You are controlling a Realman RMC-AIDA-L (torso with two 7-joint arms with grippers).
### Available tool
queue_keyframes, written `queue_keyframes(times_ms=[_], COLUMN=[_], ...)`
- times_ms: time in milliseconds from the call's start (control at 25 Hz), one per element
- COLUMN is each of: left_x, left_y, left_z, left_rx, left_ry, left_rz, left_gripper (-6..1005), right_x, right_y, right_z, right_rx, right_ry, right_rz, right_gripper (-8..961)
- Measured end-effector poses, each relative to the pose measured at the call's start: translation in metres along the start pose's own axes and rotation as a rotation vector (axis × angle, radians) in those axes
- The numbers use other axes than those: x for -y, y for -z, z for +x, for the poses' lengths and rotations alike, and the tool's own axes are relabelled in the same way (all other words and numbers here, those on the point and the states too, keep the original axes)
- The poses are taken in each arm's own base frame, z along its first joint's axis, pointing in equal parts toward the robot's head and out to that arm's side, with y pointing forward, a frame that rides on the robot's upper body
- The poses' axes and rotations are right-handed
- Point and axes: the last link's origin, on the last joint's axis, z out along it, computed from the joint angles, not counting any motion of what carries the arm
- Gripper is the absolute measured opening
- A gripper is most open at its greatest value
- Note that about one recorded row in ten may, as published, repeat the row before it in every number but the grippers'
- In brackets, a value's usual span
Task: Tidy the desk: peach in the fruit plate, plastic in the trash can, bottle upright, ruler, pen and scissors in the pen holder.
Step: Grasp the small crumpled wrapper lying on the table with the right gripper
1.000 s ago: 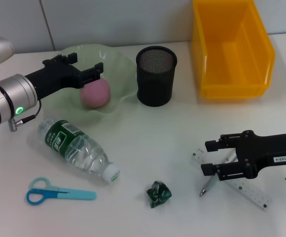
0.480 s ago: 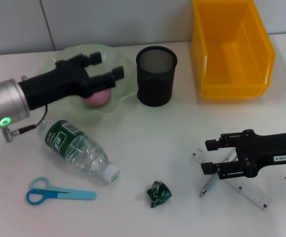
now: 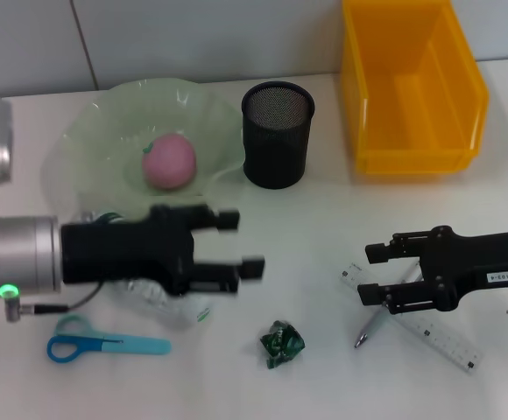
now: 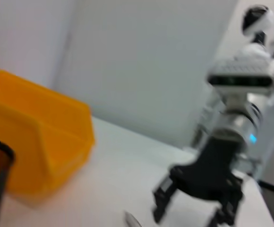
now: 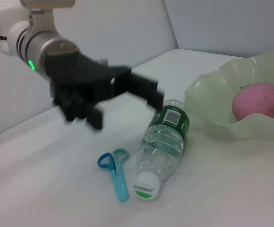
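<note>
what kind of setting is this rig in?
Likely a lab test desk staged as an office: a white table against a plain wall, with a mesh pen holder, scissors and a yellow bin.

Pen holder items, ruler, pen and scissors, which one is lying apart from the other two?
The blue scissors, alone near the left gripper. The ruler and pen lie crossed beneath the right gripper.
</note>
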Motion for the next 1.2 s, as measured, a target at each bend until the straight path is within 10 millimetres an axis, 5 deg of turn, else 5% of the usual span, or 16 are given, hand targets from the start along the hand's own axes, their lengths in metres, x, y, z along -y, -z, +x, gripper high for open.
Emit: queue_keyframes(times_ms=[520,920,1200], left_x=[-0.008,-0.006,-0.004], left_y=[-0.003,0.008,0.018], left_z=[-0.005,-0.006,-0.011], left_rx=[0.076,0.091,0.103], left_ry=[-0.017,-0.015,-0.003], left_rz=[-0.075,-0.064,-0.057], left_gripper=[846,846,846], right_x=[0.001,-0.002,-0.005], right_y=[0.002,-0.009,-0.04], right_z=[-0.01,-0.071,-0.101], right_rx=[-0.02,-0.23,-0.42], right_ry=[0.0,0.088,0.195], right_rz=[-0.02,-0.156,-0.22], right_gripper=[730,730,729])
